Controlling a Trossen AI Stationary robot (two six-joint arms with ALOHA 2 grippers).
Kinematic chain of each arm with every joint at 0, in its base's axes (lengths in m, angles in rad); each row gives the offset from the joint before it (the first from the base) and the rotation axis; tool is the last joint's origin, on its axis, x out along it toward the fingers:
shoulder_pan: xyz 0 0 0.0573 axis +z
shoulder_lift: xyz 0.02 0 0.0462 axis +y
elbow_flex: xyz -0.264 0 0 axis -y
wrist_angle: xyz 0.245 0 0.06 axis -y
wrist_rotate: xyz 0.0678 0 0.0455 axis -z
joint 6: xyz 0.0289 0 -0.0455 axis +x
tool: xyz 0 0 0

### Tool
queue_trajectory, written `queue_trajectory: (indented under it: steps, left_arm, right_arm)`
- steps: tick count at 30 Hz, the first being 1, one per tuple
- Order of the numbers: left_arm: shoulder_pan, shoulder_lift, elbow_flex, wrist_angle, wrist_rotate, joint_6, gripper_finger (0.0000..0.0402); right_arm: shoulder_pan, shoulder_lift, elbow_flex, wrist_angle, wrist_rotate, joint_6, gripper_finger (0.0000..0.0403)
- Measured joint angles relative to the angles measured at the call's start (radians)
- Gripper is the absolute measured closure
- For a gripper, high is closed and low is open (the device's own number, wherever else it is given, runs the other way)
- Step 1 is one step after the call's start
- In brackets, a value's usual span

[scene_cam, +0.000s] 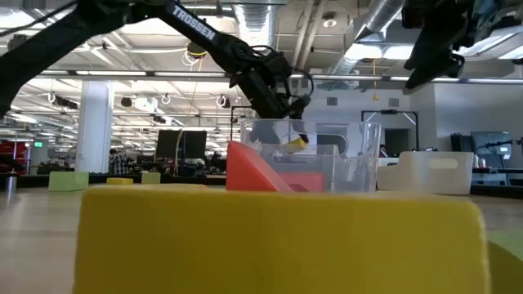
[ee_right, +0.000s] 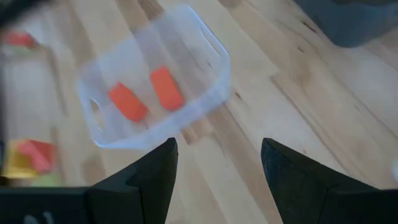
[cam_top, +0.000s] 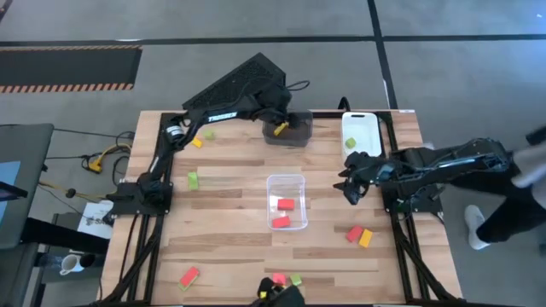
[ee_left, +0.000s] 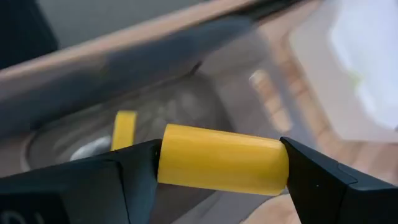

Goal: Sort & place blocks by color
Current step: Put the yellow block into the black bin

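So the left gripper (ee_left: 222, 168) is pinching a yellow block (ee_left: 222, 159) end to end between its fingers, hanging right over the dark bin (cam_top: 288, 130) at the far edge of the table (cam_top: 230, 170). Another yellow piece (ee_left: 124, 129) is already lying inside that bin. The right gripper (ee_right: 219, 163) is hovering with its fingers spread and nothing in them, near the clear bin (ee_right: 155, 93), which is holding two red blocks (ee_right: 147, 96). The white bin (cam_top: 360, 132) is sitting just beside the dark one.
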Motion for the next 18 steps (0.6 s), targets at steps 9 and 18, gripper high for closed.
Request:
queue_trajectory:
  steps: [9,18]
  left_arm:
    - [-0.003,0.042,0.1,-0.126,-0.034,0.017,0.008]
    - [0.01,0.021,0.101,-0.168,-0.012,0.025,0.0037]
  right_arm:
    - [-0.019,-0.081,-0.059,0.051,-0.067,-0.025,0.0148]
    - [-0.019,-0.082,-0.063,0.051,-0.09,-0.027,0.0148]
